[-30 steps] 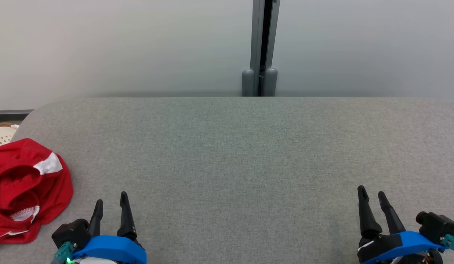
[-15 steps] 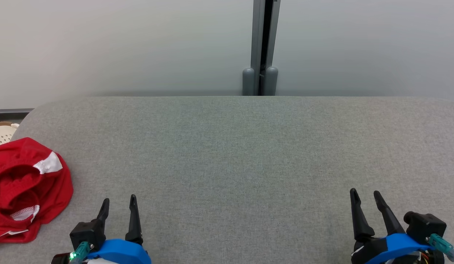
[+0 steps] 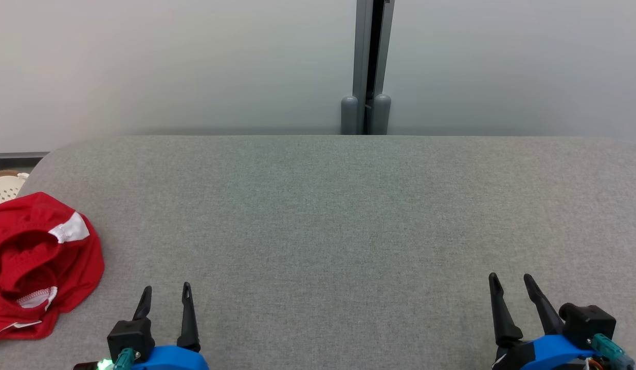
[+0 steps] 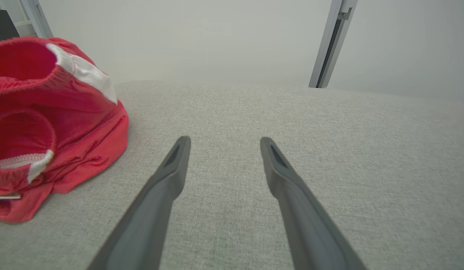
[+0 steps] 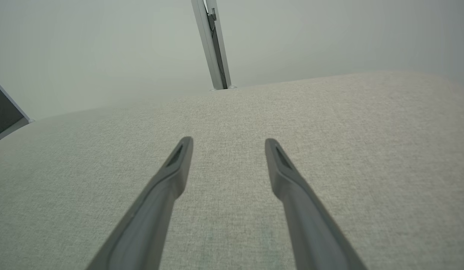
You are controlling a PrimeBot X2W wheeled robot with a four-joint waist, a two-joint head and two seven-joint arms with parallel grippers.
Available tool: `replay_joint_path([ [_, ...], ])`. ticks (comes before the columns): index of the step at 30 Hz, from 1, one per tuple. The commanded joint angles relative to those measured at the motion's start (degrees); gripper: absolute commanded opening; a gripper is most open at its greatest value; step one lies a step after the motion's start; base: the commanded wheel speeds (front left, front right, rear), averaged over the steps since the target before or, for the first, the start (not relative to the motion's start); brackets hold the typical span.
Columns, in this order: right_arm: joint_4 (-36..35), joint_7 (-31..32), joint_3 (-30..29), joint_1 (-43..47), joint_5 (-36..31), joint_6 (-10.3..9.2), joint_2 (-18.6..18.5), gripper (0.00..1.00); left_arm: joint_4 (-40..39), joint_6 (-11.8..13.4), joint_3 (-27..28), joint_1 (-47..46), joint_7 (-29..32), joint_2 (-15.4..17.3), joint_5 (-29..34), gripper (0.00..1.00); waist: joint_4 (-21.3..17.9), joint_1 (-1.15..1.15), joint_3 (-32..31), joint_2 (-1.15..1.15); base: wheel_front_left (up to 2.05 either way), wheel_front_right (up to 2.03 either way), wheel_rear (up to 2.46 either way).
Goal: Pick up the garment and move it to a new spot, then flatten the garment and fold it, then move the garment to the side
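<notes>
The table top lies open; the garment (image 3: 40, 262) occupies its left edge.

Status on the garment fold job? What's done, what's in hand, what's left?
Done: nothing that shows. The red garment lies bunched at the left edge of the grey table, neither flattened nor folded. In hand: nothing; the left end effector and right end effector are both open and empty, clear of the cloth. Left: pick up, relocate, flatten, fold, set aside.
</notes>
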Motion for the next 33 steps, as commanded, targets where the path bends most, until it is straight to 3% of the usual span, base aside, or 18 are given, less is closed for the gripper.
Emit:
replay_joint_path([
  [1, 0.32, -0.59, -0.25, 0.65, -1.27, 0.03, -0.26, 1.00, -0.02, 0.41, 0.24, 0.19, -0.65, -0.04, 1.39, 1.00, 0.03, 0.00, -0.02, 0.00, 0.00, 0.00, 0.00],
  [10, 1.36, -1.59, -0.24, 1.11, -4.61, 0.03, -0.30, 1.00, 0.31, 0.30, 0.17, 0.45, -1.56, -0.34, 5.20, 1.00, 0.43, 0.00, -0.02, 0.00, 0.00, 0.00, 0.00],
  [15, 1.77, -2.06, -0.07, 1.38, -6.37, 0.04, -0.28, 1.00, 0.76, 0.16, 0.29, 0.44, -2.02, -0.63, 6.75, 1.00, 2.76, 0.00, 0.45, 0.00, 0.00, 0.00, 0.00],
  [30, 4.12, -2.02, 2.45, -1.28, -4.66, 0.03, -0.30, 1.00, 1.22, 0.38, 4.13, 1.34, -2.02, -1.07, 5.66, 1.00, 21.35, 0.00, 4.24, 0.00, 0.00, 0.00, 0.00],
  [33, 4.52, -2.02, 3.11, -1.79, -4.57, 0.03, -0.27, 1.00, 1.32, 0.37, 4.97, 1.97, -2.03, -0.99, 5.57, 1.00, 23.25, 0.00, 4.38, 0.00, 0.00, 0.00, 0.00],
])
